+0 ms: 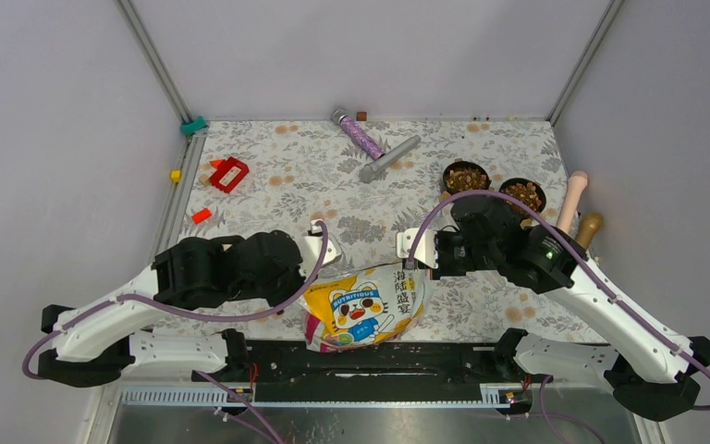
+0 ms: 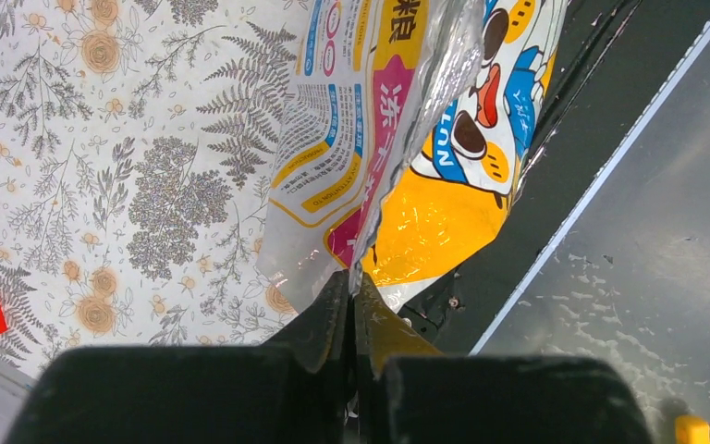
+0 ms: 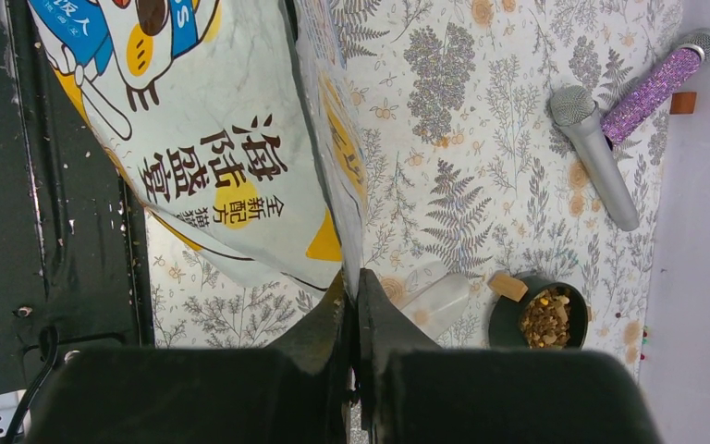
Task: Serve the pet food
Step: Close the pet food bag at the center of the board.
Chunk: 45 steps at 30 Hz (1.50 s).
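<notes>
The left tool (image 2: 351, 294) and right tool (image 3: 351, 287) each clench one glossy yellow-white-magenta bag (image 1: 365, 307) by its edge. Brown kibble (image 1: 523, 194) fills two round black bowls (image 1: 446, 173) just behind the right tool.

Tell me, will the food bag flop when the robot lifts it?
Probably floppy: the bag bends and creases between the left gripper and right gripper pinching its edges. Likely slippery too, since its skin looks glossy.

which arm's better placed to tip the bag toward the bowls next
Right, probably. The right pincer is shut on the bag corner closest to the nearest bowl, which sits on its own side; the left pincer grips the far corner.
</notes>
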Tool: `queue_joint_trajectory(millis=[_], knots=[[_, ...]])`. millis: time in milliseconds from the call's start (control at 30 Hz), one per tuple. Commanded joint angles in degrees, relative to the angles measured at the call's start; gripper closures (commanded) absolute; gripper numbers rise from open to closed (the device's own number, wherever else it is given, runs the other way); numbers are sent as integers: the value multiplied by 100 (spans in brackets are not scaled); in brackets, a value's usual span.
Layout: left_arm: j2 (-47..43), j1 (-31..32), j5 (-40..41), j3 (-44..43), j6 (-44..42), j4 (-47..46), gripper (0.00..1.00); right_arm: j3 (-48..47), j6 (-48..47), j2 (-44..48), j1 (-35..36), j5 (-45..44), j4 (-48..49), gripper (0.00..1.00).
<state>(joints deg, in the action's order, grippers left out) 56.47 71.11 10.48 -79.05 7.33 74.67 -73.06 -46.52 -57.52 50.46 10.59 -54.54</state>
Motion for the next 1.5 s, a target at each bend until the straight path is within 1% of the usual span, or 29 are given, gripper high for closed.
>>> queue_joint_trajectory(millis=[0, 133, 167, 200, 233, 333, 400, 467, 600, 633, 667, 700, 733, 767, 800, 900, 1033, 1067, 1100, 1167, 1233, 1300, 1333, 1400, 1467], knots=[[-49, -18, 161, -119, 109, 247, 100, -191, -130, 295, -62, 49, 655, 100], [-118, -23, 33, -292, 67, 174, 100, -183, -129, 314, -67, 66, 649, 100], [-110, -21, -27, -327, 59, 178, 92, -183, -129, 321, -63, 74, 647, 100], [-94, -19, -58, -351, 77, 178, 72, -183, -137, 327, -58, 81, 648, 100], [-65, -18, -76, -370, 91, 179, 59, -178, -138, 329, -66, 77, 651, 100], [65, -18, -123, -391, 74, 62, 44, -165, -171, 327, -62, 145, 649, 100], [188, -18, -172, -374, -18, -162, 42, -188, -153, 300, -62, 191, 648, 100], [343, -21, -161, -361, -145, -483, 41, -197, -144, 273, -63, 200, 648, 100], [610, -18, -238, -272, -612, -1194, 38, -196, -142, 282, -62, 256, 651, 100], [686, -18, -307, -266, -687, -1334, 38, -192, -146, 291, -62, 253, 651, 100], [770, -18, -381, -255, -811, -1469, 41, -191, -145, 304, -62, 236, 654, 100], [848, -18, -472, -252, -889, -1561, 49, -191, -147, 316, -58, 207, 651, 100], [929, -18, -553, -252, -932, -1637, 72, -179, -153, 340, -62, 199, 648, 100], [985, -14, -582, -254, -958, -1710, 96, -168, -163, 367, -62, 202, 654, 100], [1023, -19, -570, -240, -933, -1773, 100, -161, -164, 386, -62, 220, 654, 100], [915, -20, -734, -203, -994, -2026, 100, -141, -173, 453, -62, 234, 651, 100], [700, -25, -656, -188, -1000, -2333, 100, -130, -182, 516, -62, 257, 647, 100], [691, -19, -646, -193, -980, -2347, 83, -130, -182, 524, -62, 266, 655, 100], [703, -22, -655, -193, -966, -2344, 58, -123, -177, 542, -62, 268, 655, 100], [756, -21, -644, -180, -937, -2358, 45, -129, -173, 565, -63, 291, 649, 100], [842, -24, -642, -168, -923, -2362, 43, -121, -173, 590, -62, 318, 657, 100], [935, -23, -609, -168, -933, -2361, 46, -113, -175, 612, -62, 331, 648, 100], [976, -20, -599, -180, -954, -2353, 55, -112, -173, 625, -62, 331, 647, 100], [1045, -18, -604, -182, -1022, -2355, 98, -106, -175, 634, -62, 329, 648, 100], [1032, -20, -686, -178, -1093, -2366, 100, -99, -181, 643, -67, 318, 651, 100]])
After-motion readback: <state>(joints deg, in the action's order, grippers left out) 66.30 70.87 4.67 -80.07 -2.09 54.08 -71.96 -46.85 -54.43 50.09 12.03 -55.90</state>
